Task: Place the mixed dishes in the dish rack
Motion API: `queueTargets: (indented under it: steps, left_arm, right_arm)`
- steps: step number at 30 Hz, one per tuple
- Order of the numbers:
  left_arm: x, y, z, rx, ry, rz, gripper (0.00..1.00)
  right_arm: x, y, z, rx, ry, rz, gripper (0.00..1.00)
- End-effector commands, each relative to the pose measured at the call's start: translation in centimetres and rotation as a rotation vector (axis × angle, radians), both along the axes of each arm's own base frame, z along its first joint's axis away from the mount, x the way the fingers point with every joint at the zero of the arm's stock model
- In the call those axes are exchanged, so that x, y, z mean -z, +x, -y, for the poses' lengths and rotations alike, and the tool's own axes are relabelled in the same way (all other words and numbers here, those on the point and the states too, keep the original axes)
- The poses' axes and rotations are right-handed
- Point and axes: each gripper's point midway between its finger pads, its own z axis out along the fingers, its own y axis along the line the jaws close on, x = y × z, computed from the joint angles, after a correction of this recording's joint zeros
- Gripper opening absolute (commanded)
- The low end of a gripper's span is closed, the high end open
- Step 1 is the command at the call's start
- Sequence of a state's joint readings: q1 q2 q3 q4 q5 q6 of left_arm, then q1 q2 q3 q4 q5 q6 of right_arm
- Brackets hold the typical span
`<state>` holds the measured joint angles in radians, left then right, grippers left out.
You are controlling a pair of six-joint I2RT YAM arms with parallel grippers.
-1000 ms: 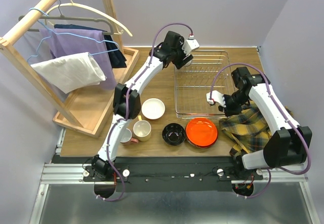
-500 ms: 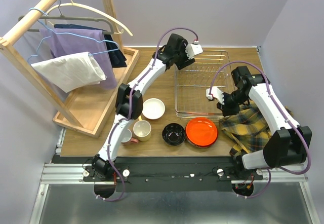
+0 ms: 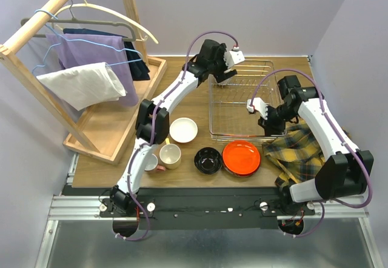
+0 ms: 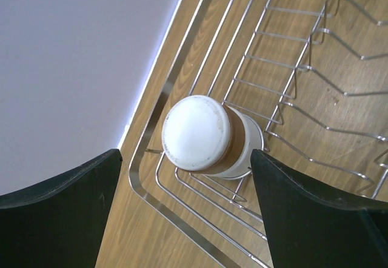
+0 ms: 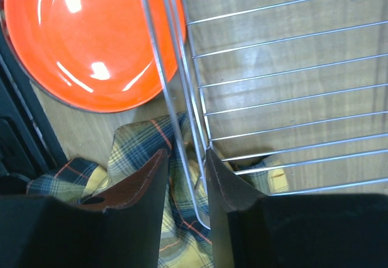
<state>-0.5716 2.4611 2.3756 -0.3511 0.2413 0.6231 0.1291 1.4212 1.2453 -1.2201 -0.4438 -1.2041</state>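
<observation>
Over the far left corner of the dish rack (image 3: 233, 113): left gripper (image 4: 185, 153), spread wide, holding nothing. Directly beneath it, inside that corner, a white and brown cup (image 4: 197, 131), bottom up on the wires and apart from both fingers. Seems put mouth down so that water can drain, and tucked into the corner so that the middle is free for the larger pieces.

At the near right corner of the rack: right gripper (image 5: 185, 156), narrow, with the rim wire running between its fingers. The pads do not press the wire but only stand around it. Probably there to keep the light rack from sliding.

Just outside this rim, on the worktop: the orange-red bowl (image 5: 91, 37) and the plaid cloth (image 5: 139, 153). Not yet loaded, along the near edge of the worktop: black bowl (image 3: 208, 160), white bowl (image 3: 183, 130), cream mug (image 3: 170, 155).
</observation>
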Motion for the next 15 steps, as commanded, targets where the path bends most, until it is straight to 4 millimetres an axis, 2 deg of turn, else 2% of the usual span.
queueTargets:
  steps: [1,4,6,7,8,9,10,11,12,13,14,15]
  left_arm:
    - [-9.8,-1.3,0.9,0.009,-0.197,0.106,0.96]
    - [-13.8,-2.2,0.8,-0.006,-0.271,0.133,0.97]
    - [-14.8,-3.0,0.3,-0.017,-0.277,0.116,0.97]
    - [-16.7,-4.0,-0.2,-0.021,-0.287,0.124,0.97]
    - [-15.2,-4.8,-0.8,-0.031,-0.255,0.069,0.97]
    - [-15.1,-5.4,-1.5,-0.039,-0.241,0.049,0.97]
    - [-17.1,-7.0,-2.6,-0.043,-0.245,0.056,0.97]
    - [-14.0,-8.3,-3.5,-0.053,-0.184,-0.024,0.96]
    - [-13.4,-9.5,-4.1,-0.051,-0.160,-0.053,0.95]
    - [-15.0,-11.4,-5.3,-0.048,-0.159,-0.045,0.94]
    - [-11.5,-13.1,-6.4,-0.057,-0.092,-0.131,0.92]
    - [-10.8,-14.4,-7.1,-0.055,-0.068,-0.153,0.89]
  right_arm:
    - [-1.5,1.6,-1.0,0.051,0.063,0.042,0.41]
    - [-1.8,1.6,-1.3,0.067,0.079,0.048,0.43]
    - [-2.1,1.9,-1.4,0.091,0.093,0.056,0.45]
    - [-2.2,1.9,-1.6,0.099,0.104,0.060,0.46]
    - [-2.3,2.0,-1.7,0.118,0.111,0.060,0.46]
    - [-2.6,2.4,-1.8,0.128,0.119,0.075,0.48]
    - [-2.9,2.6,-1.9,0.140,0.129,0.085,0.49]
    - [-3.1,2.7,-2.0,0.180,0.139,0.082,0.50]
    - [-3.4,3.4,-2.1,0.199,0.153,0.107,0.52]
    - [-3.5,3.9,-2.1,0.230,0.160,0.118,0.53]
    - [-3.5,4.1,-2.1,0.266,0.169,0.125,0.55]
    - [-4.1,5.4,-2.3,0.346,0.201,0.155,0.57]
